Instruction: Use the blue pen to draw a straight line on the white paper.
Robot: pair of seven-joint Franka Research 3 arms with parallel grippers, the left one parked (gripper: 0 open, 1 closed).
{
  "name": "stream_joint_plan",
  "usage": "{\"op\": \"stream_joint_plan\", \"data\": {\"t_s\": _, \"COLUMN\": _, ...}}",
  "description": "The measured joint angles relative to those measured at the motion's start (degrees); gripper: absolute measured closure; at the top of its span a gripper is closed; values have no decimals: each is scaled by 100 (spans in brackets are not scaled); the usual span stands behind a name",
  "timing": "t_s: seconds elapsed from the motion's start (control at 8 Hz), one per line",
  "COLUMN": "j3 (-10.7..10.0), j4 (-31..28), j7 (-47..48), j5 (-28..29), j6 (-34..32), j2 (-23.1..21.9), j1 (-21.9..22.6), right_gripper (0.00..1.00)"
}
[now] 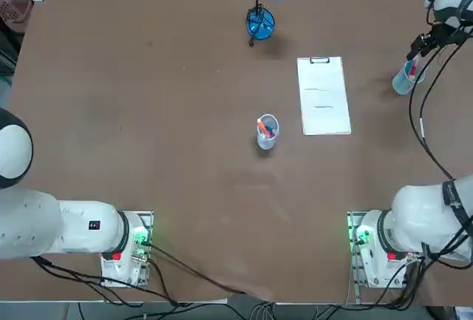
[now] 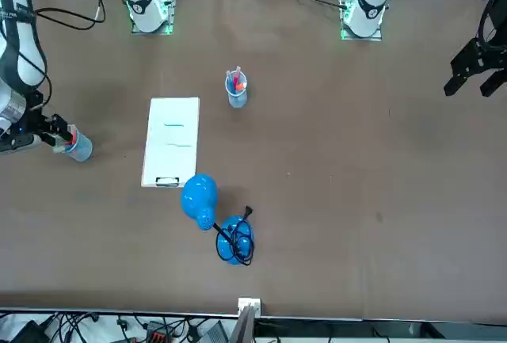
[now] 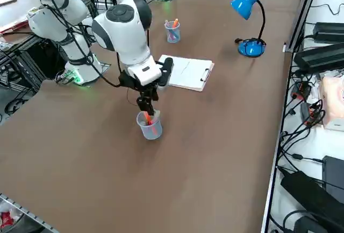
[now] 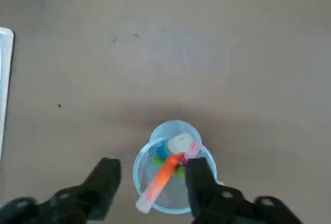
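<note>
The white paper (image 1: 323,96) (image 2: 171,141) (image 3: 185,73) lies flat with its clip at the far short edge and two faint short lines on it. My right gripper (image 1: 416,55) (image 2: 57,132) (image 3: 146,108) (image 4: 152,169) hangs open just above a clear cup (image 1: 404,81) (image 2: 79,149) (image 3: 150,127) (image 4: 173,169), to the right of the paper. Nothing is held between the fingers. An orange pen (image 4: 161,178) leans inside the cup, along with white, pink and green bits. A small blue piece (image 4: 161,150) also shows in there; I cannot tell whether it is the blue pen.
A second clear cup (image 1: 267,131) (image 2: 236,89) (image 3: 172,30) with red and orange pens stands left of the paper, nearer the table's middle. A blue desk lamp (image 1: 260,23) (image 2: 234,240) (image 3: 250,47) stands at the far edge. Cables hang from the right arm.
</note>
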Motion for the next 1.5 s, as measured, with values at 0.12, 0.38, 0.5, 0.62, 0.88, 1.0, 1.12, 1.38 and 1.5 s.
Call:
{"op": "stream_joint_plan", "data": {"t_s": 0.12, "j3": 31, "j4": 81, "j7": 0, "j5": 1, "j6": -28, "j2": -51, "j1": 6, "right_gripper": 0}}
{"op": "stream_joint_plan", "data": {"t_s": 0.38, "j3": 78, "j4": 472, "j7": 2, "j5": 12, "j6": -560, "j2": -186, "j1": 63, "right_gripper": 0}}
{"op": "stream_joint_plan", "data": {"t_s": 0.5, "j3": 91, "j4": 783, "j7": 20, "j5": 24, "j6": -991, "j2": -240, "j1": 130, "right_gripper": 0}}
{"op": "stream_joint_plan", "data": {"t_s": 0.62, "j3": 95, "j4": 1115, "j7": 130, "j5": 46, "j6": -1383, "j2": -273, "j1": 238, "right_gripper": 0}}
{"op": "stream_joint_plan", "data": {"t_s": 0.88, "j3": 107, "j4": 1785, "j7": 721, "j5": 59, "j6": -2150, "j2": -297, "j1": 582, "right_gripper": 0}}
{"op": "stream_joint_plan", "data": {"t_s": 1.0, "j3": 116, "j4": 2101, "j7": 1088, "j5": 60, "j6": -2529, "j2": -314, "j1": 795, "right_gripper": 0}}
{"op": "stream_joint_plan", "data": {"t_s": 1.12, "j3": 120, "j4": 2419, "j7": 1452, "j5": 60, "j6": -2895, "j2": -329, "j1": 1008, "right_gripper": 0}}
{"op": "stream_joint_plan", "data": {"t_s": 1.38, "j3": 131, "j4": 3049, "j7": 2097, "j5": 59, "j6": -3612, "j2": -353, "j1": 1331, "right_gripper": 0}}
{"op": "stream_joint_plan", "data": {"t_s": 1.5, "j3": 135, "j4": 3285, "j7": 2388, "j5": 59, "j6": -3891, "j2": -395, "j1": 1457, "right_gripper": 0}}
